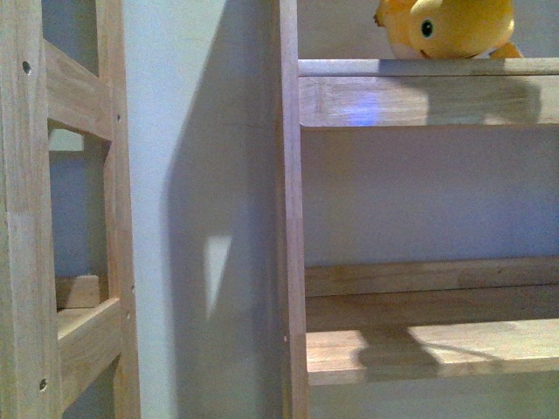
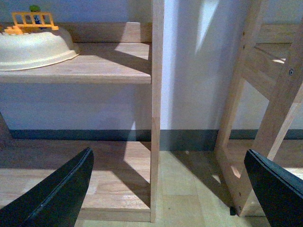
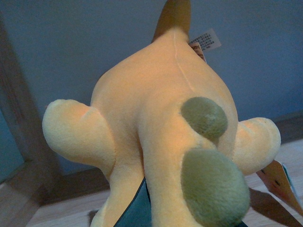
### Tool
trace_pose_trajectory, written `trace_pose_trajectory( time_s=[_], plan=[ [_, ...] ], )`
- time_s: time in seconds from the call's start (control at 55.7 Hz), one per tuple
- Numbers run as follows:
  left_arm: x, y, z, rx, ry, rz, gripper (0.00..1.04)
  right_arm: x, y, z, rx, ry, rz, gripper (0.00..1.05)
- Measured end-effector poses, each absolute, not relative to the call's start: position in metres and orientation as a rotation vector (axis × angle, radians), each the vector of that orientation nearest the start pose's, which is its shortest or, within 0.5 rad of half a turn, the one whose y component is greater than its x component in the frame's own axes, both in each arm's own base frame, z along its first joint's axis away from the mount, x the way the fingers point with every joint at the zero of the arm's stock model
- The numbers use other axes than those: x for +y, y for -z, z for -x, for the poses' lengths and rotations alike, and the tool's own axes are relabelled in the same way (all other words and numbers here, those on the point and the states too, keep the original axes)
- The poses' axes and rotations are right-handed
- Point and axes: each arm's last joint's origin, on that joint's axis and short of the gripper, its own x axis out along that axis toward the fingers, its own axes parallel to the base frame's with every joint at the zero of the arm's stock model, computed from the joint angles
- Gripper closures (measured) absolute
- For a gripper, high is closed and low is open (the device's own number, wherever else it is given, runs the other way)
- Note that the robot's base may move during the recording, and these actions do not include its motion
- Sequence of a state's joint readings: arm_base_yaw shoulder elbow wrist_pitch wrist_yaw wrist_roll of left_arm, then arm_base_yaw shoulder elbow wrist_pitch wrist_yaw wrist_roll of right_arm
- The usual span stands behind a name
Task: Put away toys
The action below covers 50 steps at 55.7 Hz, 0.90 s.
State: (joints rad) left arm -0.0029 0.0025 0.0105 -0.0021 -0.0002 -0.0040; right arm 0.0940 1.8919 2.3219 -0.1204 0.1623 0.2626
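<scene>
An orange-yellow plush animal (image 1: 450,28) with a black bead eye shows at the top right of the front view, above the upper shelf board (image 1: 428,96) of a wooden rack. The right wrist view is filled by the same plush animal (image 3: 161,137), seen from behind with two grey-green patches and a sewn-in label. My right gripper (image 3: 142,213) is shut on it, with only a dark finger edge showing under the plush. My left gripper (image 2: 168,189) is open, its black fingers (image 2: 57,194) spread wide low over the floor with nothing between them.
A wooden rack post (image 2: 156,109) stands ahead of the left gripper. A cream bowl (image 2: 35,47) holding an orange toy fence (image 2: 33,21) sits on a shelf. A second wooden frame (image 1: 52,218) stands at the left. A lower shelf board (image 1: 432,345) lies below.
</scene>
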Motion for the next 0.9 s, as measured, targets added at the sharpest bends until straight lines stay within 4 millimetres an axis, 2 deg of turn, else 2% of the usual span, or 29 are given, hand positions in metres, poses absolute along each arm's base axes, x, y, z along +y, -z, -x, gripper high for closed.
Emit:
trace_pose_trajectory(
  time_s=[0.18,0.359,0.629,0.719,0.898],
  plan=[
    [0.000,-0.167,-0.097,-0.006,0.003,0.004,0.06,0.055,-0.533,-0.410,-0.272,-0.024,-0.385,0.98],
    [0.000,-0.167,-0.097,-0.006,0.003,0.004,0.06,0.071,-0.530,-0.413,-0.257,-0.061,-0.441,0.98],
    [0.000,-0.167,-0.097,-0.006,0.003,0.004,0.06,0.078,-0.520,-0.415,-0.225,-0.052,-0.455,0.98],
    [0.000,-0.167,-0.097,-0.006,0.003,0.004,0.06,0.075,-0.517,-0.413,-0.215,-0.046,-0.451,0.79],
    [0.000,-0.167,-0.097,-0.006,0.003,0.004,0.06,0.067,-0.512,-0.415,-0.202,-0.026,-0.447,0.54]
  ],
)
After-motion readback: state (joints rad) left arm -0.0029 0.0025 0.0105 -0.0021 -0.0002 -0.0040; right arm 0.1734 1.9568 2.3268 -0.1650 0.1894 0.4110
